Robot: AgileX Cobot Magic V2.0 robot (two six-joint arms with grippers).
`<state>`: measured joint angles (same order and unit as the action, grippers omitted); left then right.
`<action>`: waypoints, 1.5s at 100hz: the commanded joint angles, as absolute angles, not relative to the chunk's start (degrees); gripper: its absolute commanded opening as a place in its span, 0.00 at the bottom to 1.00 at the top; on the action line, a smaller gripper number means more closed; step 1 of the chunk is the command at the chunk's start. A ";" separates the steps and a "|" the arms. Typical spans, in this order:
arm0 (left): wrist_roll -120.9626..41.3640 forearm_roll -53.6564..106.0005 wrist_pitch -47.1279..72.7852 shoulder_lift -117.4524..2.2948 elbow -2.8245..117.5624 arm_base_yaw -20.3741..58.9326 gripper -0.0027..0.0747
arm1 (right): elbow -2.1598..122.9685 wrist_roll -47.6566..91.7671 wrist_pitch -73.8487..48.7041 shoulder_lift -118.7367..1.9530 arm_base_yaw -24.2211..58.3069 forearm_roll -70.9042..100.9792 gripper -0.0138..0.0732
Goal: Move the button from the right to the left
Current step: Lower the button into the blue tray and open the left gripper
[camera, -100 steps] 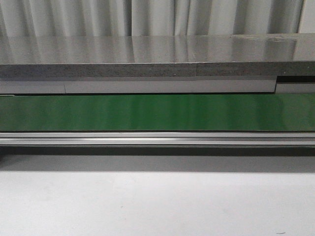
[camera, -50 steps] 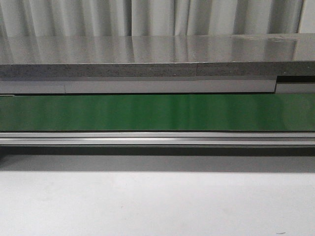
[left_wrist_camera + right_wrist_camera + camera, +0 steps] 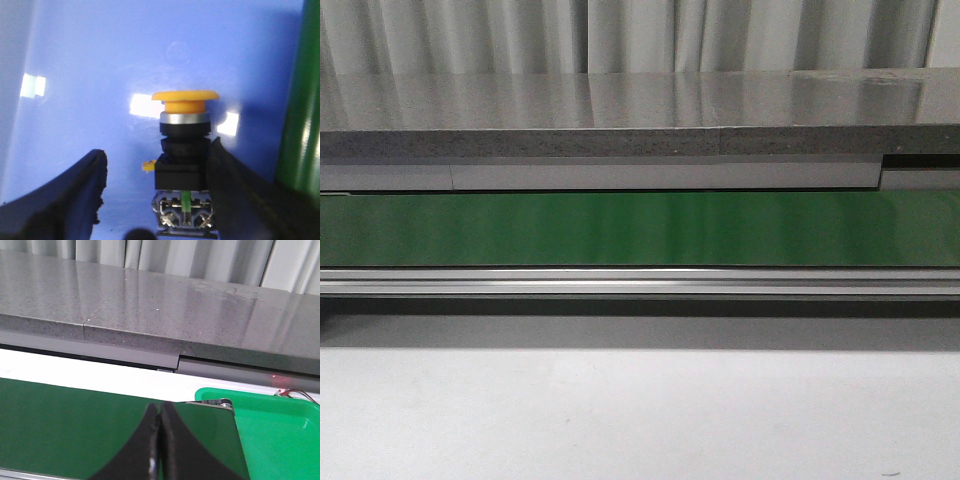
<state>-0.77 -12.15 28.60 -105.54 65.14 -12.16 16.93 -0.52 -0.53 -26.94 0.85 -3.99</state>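
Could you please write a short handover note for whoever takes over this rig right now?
Left gripper: open, fingers either side of the button, one finger close against its black body. The button lies on its side on a blue surface.
Right gripper: shut, empty, above the green belt near the green tray.
Done: the button appears delivered on the left side.
Left: back the left gripper away. Neither arm shows in the front view.

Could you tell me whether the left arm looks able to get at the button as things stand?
Probably yes: the button lies on its side on a blue surface between the left gripper's open jaws, with nothing visibly between them.
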 commanded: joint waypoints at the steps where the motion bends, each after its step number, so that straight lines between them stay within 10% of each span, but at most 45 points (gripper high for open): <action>1: -0.69 -11.85 26.64 -102.71 66.52 -12.23 0.61 | 18.49 0.00 3.76 -26.99 0.88 -4.48 0.08; 84: -0.69 -10.02 26.20 -73.97 62.05 -0.65 0.61 | 18.49 0.00 3.76 -26.99 0.88 -4.48 0.08; 150: 0.00 -1.55 15.17 -36.92 33.03 4.57 0.61 | 18.49 0.00 3.76 -26.99 0.88 -4.48 0.08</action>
<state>-0.67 -2.45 20.37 -42.32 34.69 4.10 16.93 -0.52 -0.53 -26.94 0.85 -3.99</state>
